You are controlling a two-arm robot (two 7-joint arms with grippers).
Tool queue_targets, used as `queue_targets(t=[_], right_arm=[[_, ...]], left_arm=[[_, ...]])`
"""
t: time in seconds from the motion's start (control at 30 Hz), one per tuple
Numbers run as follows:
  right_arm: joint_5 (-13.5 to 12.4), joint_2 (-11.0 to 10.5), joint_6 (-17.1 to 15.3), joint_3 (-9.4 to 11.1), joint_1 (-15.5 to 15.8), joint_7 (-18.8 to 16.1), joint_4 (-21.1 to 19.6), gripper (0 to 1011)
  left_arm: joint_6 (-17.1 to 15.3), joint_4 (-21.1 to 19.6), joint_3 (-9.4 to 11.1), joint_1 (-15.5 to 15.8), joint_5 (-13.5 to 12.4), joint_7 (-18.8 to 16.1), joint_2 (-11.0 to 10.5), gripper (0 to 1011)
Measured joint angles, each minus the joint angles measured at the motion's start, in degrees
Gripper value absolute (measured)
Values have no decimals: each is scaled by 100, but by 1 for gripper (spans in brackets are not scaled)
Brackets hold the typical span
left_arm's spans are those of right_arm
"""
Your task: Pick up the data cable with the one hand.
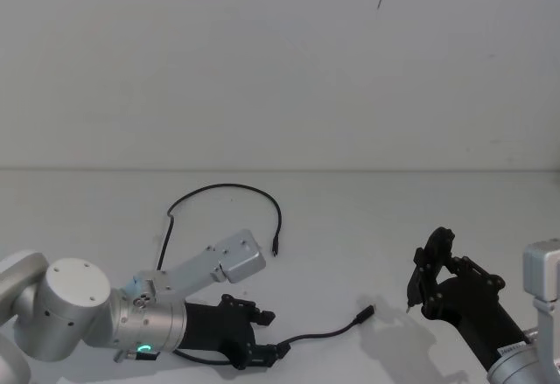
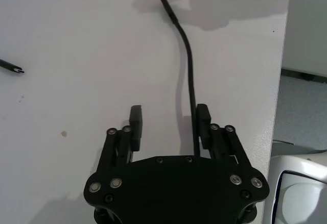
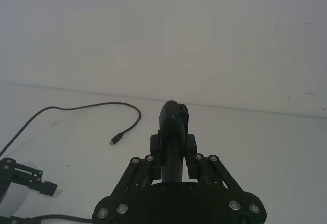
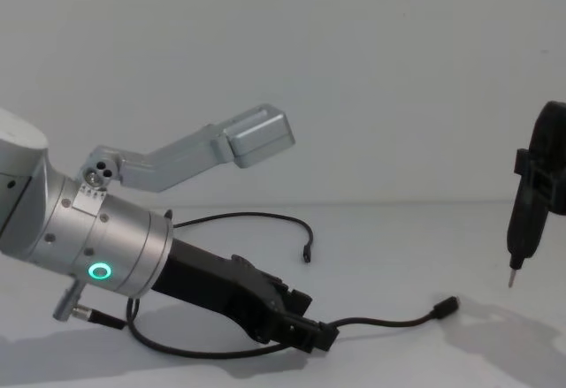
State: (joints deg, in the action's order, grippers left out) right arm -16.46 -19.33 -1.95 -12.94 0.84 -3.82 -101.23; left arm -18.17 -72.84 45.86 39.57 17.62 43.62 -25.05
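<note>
Just one data cable [image 1: 220,187], two claws [image 1: 266,338] [image 1: 435,272].

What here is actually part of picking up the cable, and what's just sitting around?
Part of the job:
- data cable
- left hand, open, low over the table and straddling the cable

Just lying about:
- right hand, off to the right, shut on a slim pin-tipped tool
- white table

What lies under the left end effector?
The data cable runs between the left end effector's open fingers on the table; its stretch beneath the body is covered. The right end effector grips a tool.
</note>
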Motion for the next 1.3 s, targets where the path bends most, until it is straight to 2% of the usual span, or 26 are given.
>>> queue_targets(t=[0.03,0.27,0.4,0.43,0.57,0.63,0.93,1.3], right_arm=[[0,0,0,0,0,0,0,263],[0,0,0,0,0,0,0,263],[0,0,0,0,0,0,0,263],[0,0,0,0,0,0,0,263],[0,0,0,0,0,0,0,263],[0,0,0,0,0,0,0,263],[-6,-28,-68,31,0,-50,-111,263],[-52,-90,-294,136,140,-88,-674,263]], left_arm=[[0,1,0,0,0,0,1,570],[6,12,4,4,-4,0,6,369],[9,15,7,5,-7,0,9,215],[9,16,7,5,-7,0,9,215],[9,18,7,5,-10,0,11,87],[11,18,7,5,-12,0,11,56],[173,-88,-9,-74,-75,-60,-21,41],[744,-547,-64,-323,-178,-65,-239,41]])
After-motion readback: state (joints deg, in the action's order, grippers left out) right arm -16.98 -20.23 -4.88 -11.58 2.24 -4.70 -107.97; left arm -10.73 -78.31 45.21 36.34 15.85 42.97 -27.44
